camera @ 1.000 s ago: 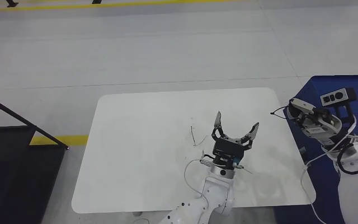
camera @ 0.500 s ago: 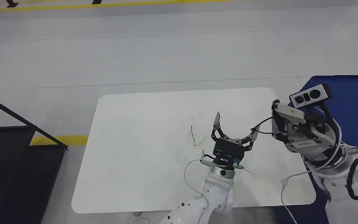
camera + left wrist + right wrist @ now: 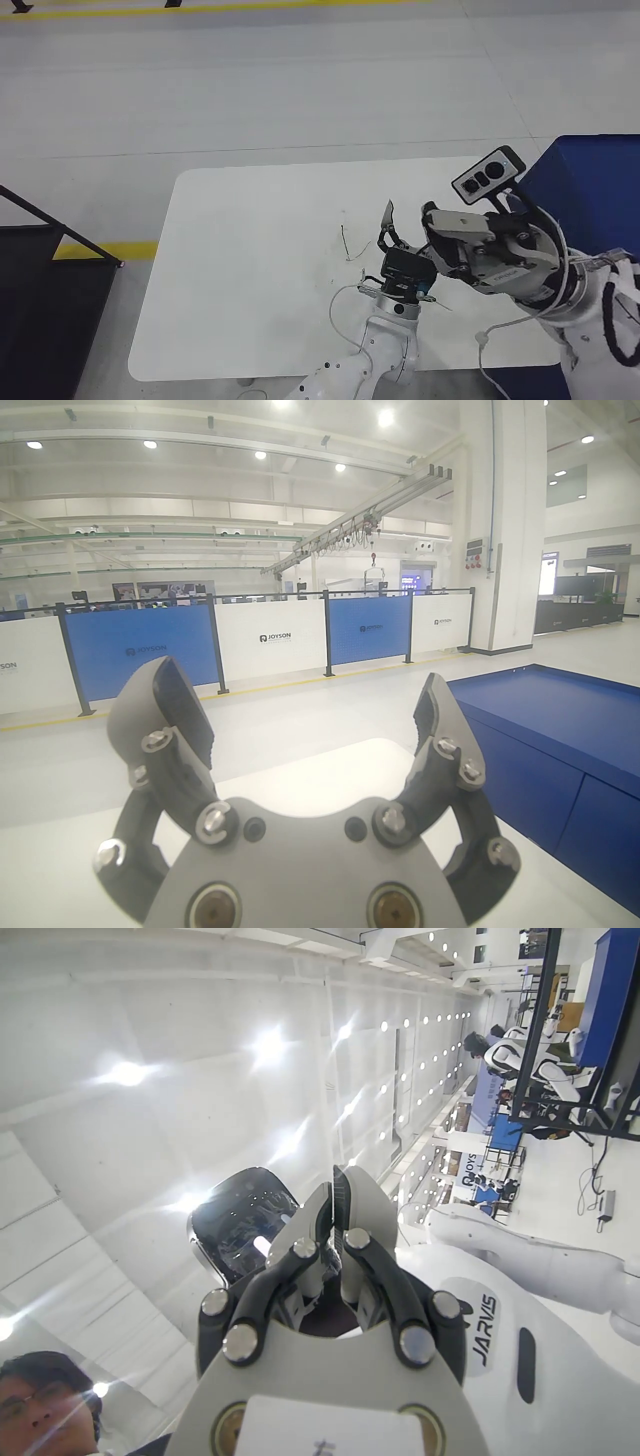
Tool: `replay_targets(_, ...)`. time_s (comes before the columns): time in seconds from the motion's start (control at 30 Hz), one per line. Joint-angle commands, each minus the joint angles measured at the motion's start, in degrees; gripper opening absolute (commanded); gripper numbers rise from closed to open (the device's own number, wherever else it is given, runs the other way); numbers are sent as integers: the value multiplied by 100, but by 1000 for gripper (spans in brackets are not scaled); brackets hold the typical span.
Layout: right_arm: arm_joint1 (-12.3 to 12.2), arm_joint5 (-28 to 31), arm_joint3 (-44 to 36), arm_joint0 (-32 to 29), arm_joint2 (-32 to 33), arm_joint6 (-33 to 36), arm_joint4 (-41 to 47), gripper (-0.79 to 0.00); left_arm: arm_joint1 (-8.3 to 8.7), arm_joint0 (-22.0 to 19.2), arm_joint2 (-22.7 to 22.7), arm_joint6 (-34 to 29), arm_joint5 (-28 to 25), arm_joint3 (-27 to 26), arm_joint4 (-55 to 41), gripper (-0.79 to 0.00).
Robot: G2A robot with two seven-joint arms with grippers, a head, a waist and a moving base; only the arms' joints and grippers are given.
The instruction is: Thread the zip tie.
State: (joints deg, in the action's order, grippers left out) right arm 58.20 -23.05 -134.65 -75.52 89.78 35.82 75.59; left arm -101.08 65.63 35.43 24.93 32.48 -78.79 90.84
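Left gripper (image 3: 300,700) spread wide; right gripper (image 3: 336,1180) pinched shut, upturned. We fear the 2 arms colliding near the zip tie (image 3: 345,243).

Bright ceiling lamps (image 3: 385,418), starburst glare (right wrist view), bowed edges.

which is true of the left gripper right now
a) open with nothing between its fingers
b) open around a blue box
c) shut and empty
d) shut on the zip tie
A: in the left wrist view the left gripper has its fingers spread wide, and only the bare white table and the floor beyond it show in the gap.
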Motion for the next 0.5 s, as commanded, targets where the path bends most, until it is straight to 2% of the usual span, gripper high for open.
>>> replay_targets(0.0,-2,-39,0,-28,65,56,28,-785,0,0,0,0,0,0,0,0)
replay_targets(0.03,-3,-47,0,-39,99,133,28,-785,0,0,0,0,0,0,0,0)
replay_targets(0.1,19,476,0,14,253,377,25,-785,0,0,0,0,0,0,0,0)
replay_targets(0.27,117,2899,0,-122,429,1070,-950,-785,0,0,0,0,0,0,0,0)
replay_targets(0.37,160,3349,0,-428,304,1198,-933,-785,0,0,0,0,0,0,0,0)
replay_targets(0.47,173,3358,0,-586,324,1227,-1015,-785,0,0,0,0,0,0,0,0)
